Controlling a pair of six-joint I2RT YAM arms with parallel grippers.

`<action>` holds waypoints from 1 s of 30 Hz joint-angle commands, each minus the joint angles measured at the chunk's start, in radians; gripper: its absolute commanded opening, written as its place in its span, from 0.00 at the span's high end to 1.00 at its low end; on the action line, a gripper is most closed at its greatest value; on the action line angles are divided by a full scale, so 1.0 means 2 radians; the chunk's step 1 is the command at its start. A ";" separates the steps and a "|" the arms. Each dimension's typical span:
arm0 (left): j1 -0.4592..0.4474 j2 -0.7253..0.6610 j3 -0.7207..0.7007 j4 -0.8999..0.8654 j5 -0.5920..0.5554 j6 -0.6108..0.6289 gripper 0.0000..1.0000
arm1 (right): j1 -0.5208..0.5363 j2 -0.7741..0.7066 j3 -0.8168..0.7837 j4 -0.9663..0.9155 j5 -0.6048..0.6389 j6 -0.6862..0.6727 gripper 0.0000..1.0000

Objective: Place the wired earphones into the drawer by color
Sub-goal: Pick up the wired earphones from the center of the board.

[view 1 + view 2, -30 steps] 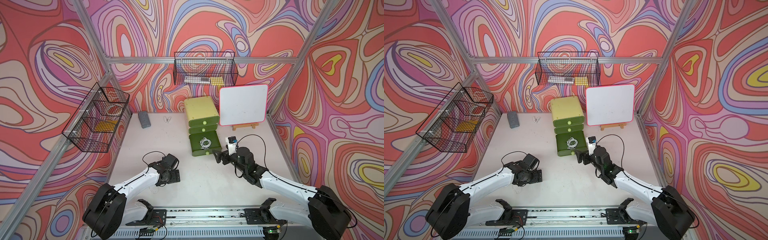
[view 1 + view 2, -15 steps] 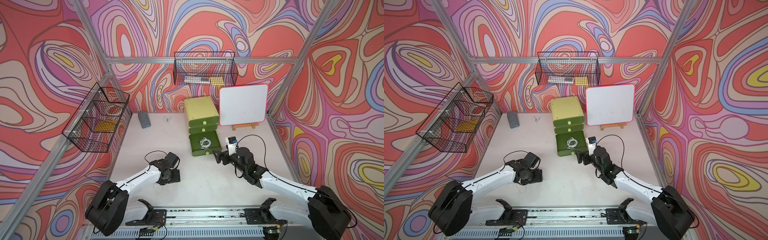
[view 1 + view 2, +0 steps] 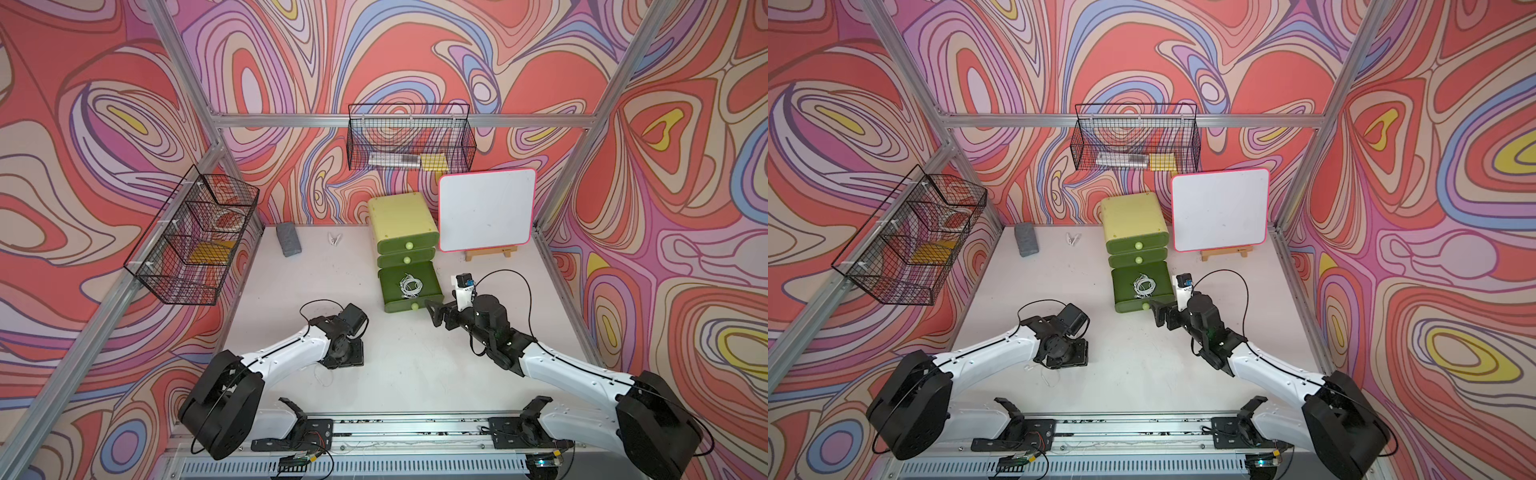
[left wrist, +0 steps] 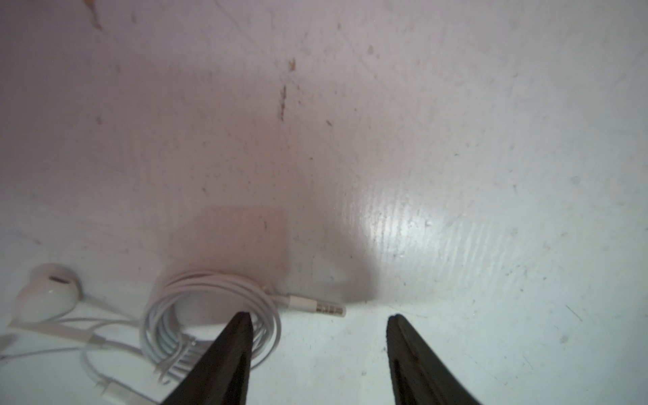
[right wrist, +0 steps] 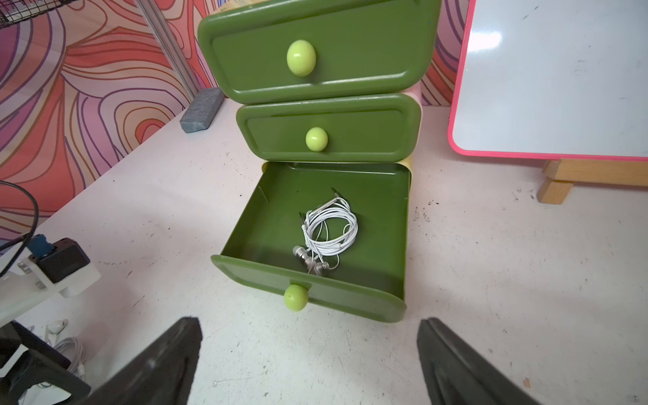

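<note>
Nearby, whiteboard (image 3: pixel 486 210) and grey block (image 3: pixel 288 239) flank the green drawers (image 3: pixel 402 218).

I get bright, even, diffuse light from overhead in both top views, and the shadows on the table (image 3: pixel 407 374) are soft and faint. Both top views are sharp, though the wide lens bends the frame posts (image 3: pixel 183 54) toward the edges. In the right wrist view the whiteboard (image 5: pixel 561 87) carries a small white glare patch; that picture is crisp in the middle and stretched at its borders. The left wrist view is dimmer and softer (pinkish on one side, cooler on the other). A bright sheen sits on the tabletop, a broad blurry shadow falls behind the white earphone coil (image 4: pixel 210 315), and the left gripper (image 4: pixel 319 315) shows only as two black, unfocused wedges.
</note>
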 commanded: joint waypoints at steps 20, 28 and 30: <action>-0.011 0.024 0.010 -0.036 -0.023 0.035 0.50 | -0.001 -0.002 -0.006 0.007 0.005 -0.004 0.02; -0.015 0.038 0.012 -0.029 -0.022 0.041 0.57 | -0.001 -0.004 -0.006 0.006 0.006 -0.005 0.02; -0.015 0.041 0.012 -0.029 -0.023 0.041 0.60 | -0.001 -0.004 -0.006 0.006 0.007 -0.005 0.02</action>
